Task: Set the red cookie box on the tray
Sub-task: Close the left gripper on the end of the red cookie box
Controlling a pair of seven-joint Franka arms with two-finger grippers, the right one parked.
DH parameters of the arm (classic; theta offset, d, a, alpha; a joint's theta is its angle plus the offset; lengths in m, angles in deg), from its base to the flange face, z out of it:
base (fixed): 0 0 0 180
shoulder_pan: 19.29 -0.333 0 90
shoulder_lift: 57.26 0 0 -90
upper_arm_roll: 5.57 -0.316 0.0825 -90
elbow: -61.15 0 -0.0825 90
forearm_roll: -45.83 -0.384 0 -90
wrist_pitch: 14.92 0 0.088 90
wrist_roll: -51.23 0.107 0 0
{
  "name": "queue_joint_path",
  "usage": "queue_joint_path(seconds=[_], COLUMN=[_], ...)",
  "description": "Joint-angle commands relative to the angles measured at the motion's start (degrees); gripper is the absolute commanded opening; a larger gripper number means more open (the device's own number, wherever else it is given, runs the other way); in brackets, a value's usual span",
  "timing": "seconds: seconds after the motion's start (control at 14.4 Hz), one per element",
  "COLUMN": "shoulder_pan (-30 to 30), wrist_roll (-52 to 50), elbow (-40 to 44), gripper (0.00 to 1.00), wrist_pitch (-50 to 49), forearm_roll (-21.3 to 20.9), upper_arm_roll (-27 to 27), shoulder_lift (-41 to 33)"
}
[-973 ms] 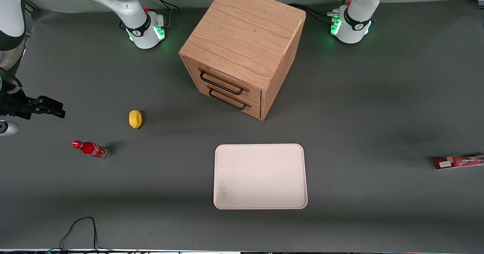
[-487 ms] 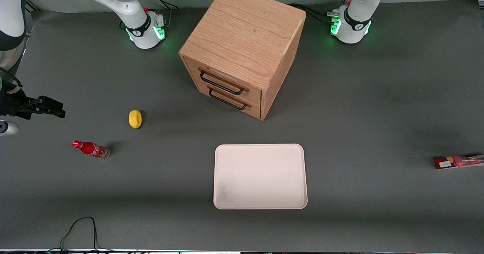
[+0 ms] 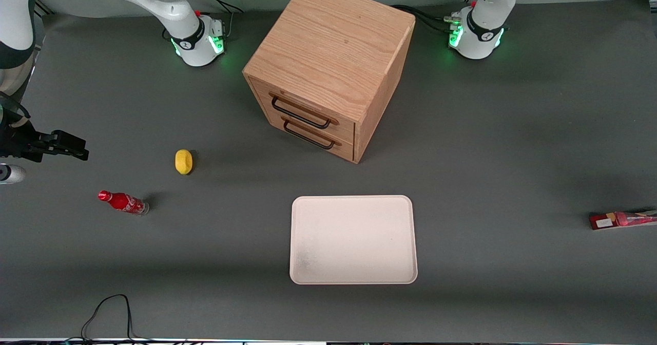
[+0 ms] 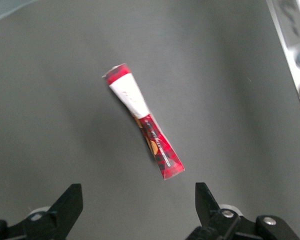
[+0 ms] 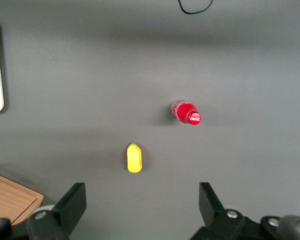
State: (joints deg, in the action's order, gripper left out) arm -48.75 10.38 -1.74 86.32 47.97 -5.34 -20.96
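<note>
The setting is presenting as a robotics laboratory workcell. Two white robot arm bases [image 3: 197, 39] with glowing green status lights are standing bolted at one edge of a dark grey matte tabletop [image 3: 513, 145], with black cables [image 3: 110, 309] running across it. Test props are lying spread apart on the surface: a wooden two-drawer cabinet [image 3: 328, 68], a cream tray [image 3: 353, 201], a small cola bottle [image 3: 123, 202] and a yellow lemon-like object [image 3: 184, 161]. The gripper [image 4: 138, 210] is hanging over the tabletop with its fingers spread apart.
</note>
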Motion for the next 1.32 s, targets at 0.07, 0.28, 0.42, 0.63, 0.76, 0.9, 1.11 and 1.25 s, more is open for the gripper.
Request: queue_joint_path(seconds=[0.07,0.28,0.42,0.63,0.76,0.9,1.11,1.25], shoulder_pan=[-1.91,-0.34,-0.34,-0.16,-0.16,-0.16,0.28,0.28], wrist_roll=[-15.01,-20.84,-21.63,-22.16,-22.16,-22.08,-21.38,-21.37], elbow=[-2.68,-8.55,-10.76,-12.52,-12.44,-12.18,-12.09,-12.0], gripper=[1.0,1.0,1.0,1.0,1.0,1.0,0.99,0.82], wrist_pitch=[4.29,12.29,15.28,20.55,24.42,26.54,26.55,26.55], forearm_roll=[0.66,-0.13,-0.04,-0.04,0.05,0.05,-0.04,-0.04], upper_arm_roll=[0.29,0.29,0.3,0.3,0.3,0.38,0.38,0.38], shoulder_lift=[-0.52,0.35,2.1,4.74,7.29,9.31,10.73,11.08])
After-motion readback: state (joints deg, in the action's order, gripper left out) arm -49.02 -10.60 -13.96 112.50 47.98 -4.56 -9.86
